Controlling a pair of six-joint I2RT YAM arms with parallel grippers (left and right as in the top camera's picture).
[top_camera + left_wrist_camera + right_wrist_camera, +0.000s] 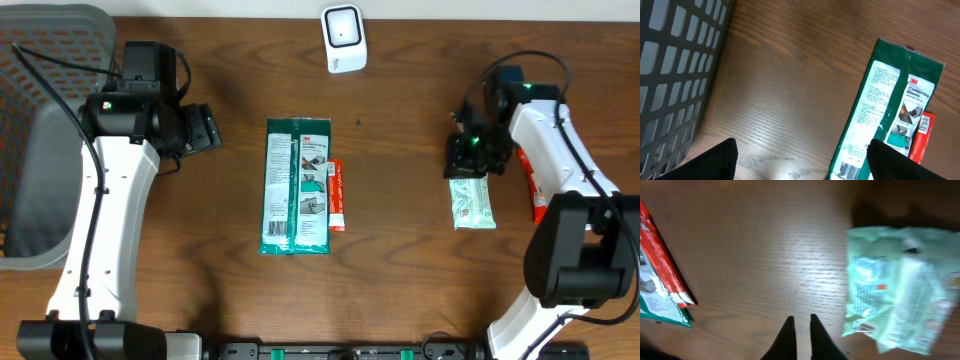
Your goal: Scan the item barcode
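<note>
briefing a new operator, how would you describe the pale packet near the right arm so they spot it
Look to the right side of the wooden table, where the white right arm reaches in. Beside its dark wrist lies a small soft packet. It is pale mint and crinkled, unlike the long dark green glove pack and the thin red pack at the centre.

Dark green glove packet (296, 187), red packet (337, 195), pale mint pouch (471, 203), brown wood-grain table (400, 260).
</note>
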